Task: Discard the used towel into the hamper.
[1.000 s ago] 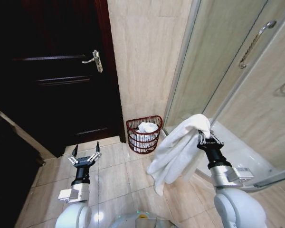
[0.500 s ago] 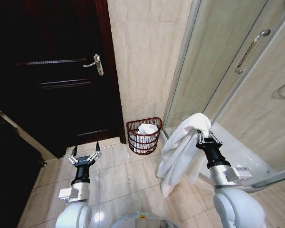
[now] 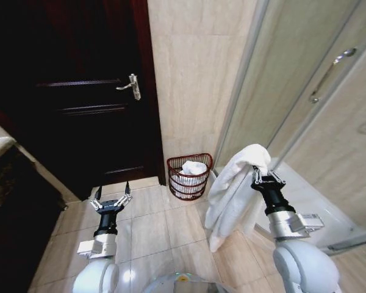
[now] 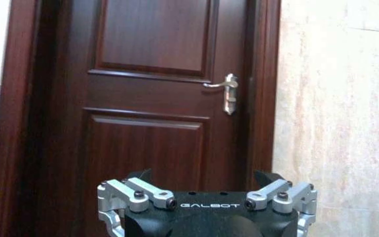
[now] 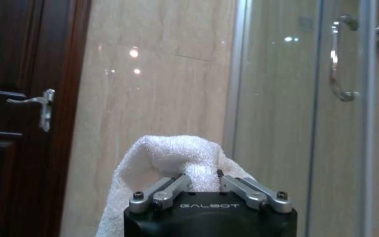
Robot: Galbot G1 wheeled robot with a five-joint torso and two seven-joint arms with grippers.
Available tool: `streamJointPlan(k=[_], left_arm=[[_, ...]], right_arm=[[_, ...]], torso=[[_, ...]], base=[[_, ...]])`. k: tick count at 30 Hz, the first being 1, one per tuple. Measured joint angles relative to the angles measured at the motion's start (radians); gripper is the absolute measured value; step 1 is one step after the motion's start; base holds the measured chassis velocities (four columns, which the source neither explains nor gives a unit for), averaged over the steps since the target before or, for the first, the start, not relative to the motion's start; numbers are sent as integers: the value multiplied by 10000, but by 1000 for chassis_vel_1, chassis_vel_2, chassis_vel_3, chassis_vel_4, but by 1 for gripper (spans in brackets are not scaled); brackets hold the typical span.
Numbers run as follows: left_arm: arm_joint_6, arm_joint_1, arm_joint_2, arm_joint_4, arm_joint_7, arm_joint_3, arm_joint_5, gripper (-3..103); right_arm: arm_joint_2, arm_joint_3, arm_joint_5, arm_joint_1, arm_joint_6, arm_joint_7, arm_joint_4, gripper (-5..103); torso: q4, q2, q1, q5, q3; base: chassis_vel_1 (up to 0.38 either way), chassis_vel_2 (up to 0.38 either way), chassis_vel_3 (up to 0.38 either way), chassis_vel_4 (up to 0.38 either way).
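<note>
A white towel hangs from my right gripper, which is shut on its top fold at the right of the head view. The right wrist view shows the same towel bunched between the closed fingers. The hamper, a small reddish-brown openwork basket with white cloth inside, stands on the floor against the beige wall, ahead and to the left of the towel. My left gripper is open and holds nothing, low at the left above the floor tiles; its fingers spread in front of the door.
A dark wooden door with a metal handle fills the left. A glass shower enclosure with a bar handle stands at the right. Beige floor tiles lie between me and the hamper.
The whole head view has shifted, so the camera has moved; the hamper now sits a little further right. The towel's hanging end has swung in closer under the right gripper.
</note>
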State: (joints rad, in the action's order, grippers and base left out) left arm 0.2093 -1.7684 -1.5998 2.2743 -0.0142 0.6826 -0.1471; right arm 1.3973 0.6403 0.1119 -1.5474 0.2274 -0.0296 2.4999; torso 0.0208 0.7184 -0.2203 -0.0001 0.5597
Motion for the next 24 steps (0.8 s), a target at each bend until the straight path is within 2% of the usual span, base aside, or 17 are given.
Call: streamJointPlan(k=[24], left_arm=[[14, -22, 70, -45, 36, -89, 32, 100]], right_arm=[[-60, 35, 64, 48, -87, -26, 0, 7]], torso=[[-1, 1044, -445, 1, 601]], base=[[8, 12, 10, 9]])
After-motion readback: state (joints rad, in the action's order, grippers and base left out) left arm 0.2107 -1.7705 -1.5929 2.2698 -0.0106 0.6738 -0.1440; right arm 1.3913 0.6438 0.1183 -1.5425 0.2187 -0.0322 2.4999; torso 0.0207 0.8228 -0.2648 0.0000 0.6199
